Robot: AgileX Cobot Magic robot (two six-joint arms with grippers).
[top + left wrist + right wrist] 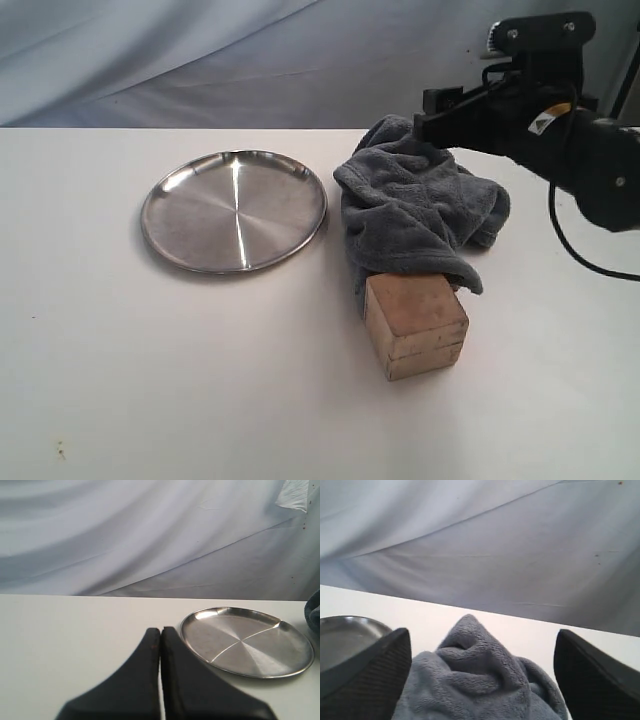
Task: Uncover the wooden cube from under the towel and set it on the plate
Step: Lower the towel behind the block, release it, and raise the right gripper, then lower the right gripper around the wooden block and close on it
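Exterior view has the big white tabletop (120,400) filling most of the shot. Its far edge runs straight along a draped pale grey backdrop sheet (200,50). Loads of bare table at the front and all down the left, so plenty of room to move there. The right side is tighter, since the chunky black right arm (600,160) reaches in from that edge.

Next down in size is the crumpled grey fleece towel (410,215), heaped a bit right of centre. Just beside it on the left is the round shiny stainless-steel plate (200,215), with nothing on it. Its rim is very close to the towel's edge, though I can't tell if they touch.

The pale tan wooden cube (415,325) sits on the table at the near end of the towel. A flap of towel is draped over its back top edge, but the top, front and one side are out in the open, seam lines showing.

The right pincer (425,132) is up at the far peak of the towel heap. In the right wrist view its jaws stand wide, gripping nothing, with the towel's peak between them. So the cube is on the opposite, near side of the heap, well apart from that pincer.

The left pincer (160,630) is closed tight with nothing in it, away from the plate, out of the exterior view.
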